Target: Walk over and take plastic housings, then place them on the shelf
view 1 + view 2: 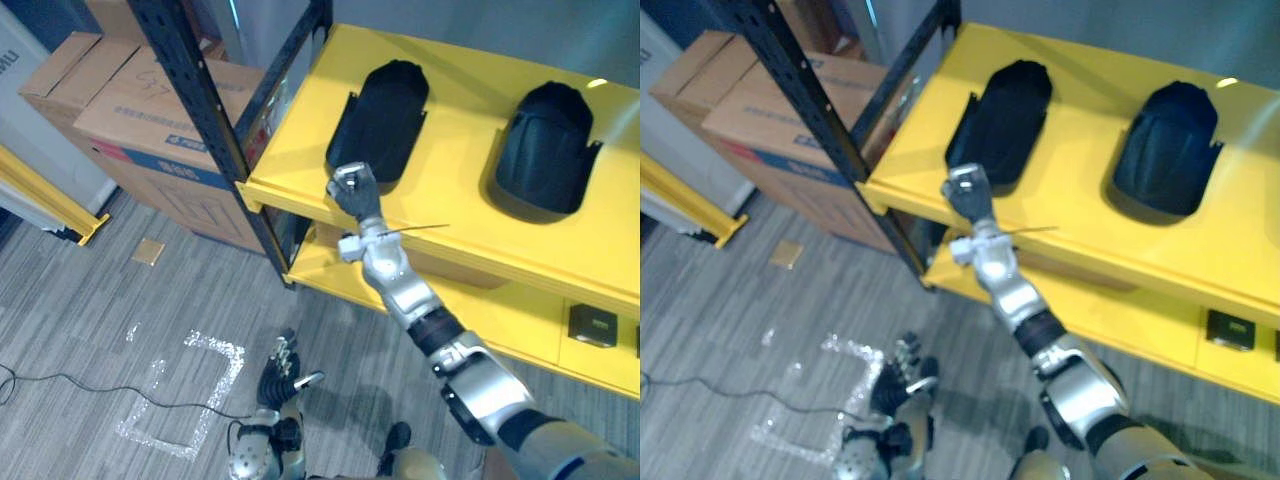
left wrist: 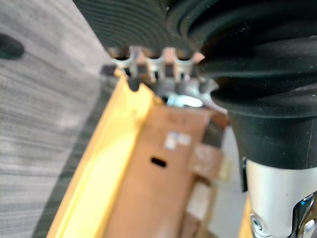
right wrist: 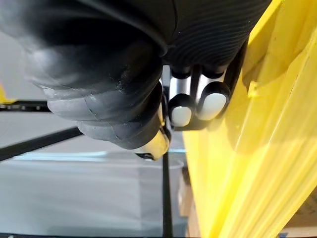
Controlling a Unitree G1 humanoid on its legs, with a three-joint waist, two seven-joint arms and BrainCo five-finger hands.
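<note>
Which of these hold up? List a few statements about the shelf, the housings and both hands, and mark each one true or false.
1. The left housing and the right housing both lie on the top level of the yellow shelf. True.
2. The two housings are stacked. False: they lie side by side, apart.
3. The right hand hangs low over the floor. False: it is raised at the shelf's front edge, just before the left housing.
4. The left hand holds a housing. False: it hangs low over the floor, open and empty.
5. Cardboard boxes stand on the shelf's left. True.
</note>
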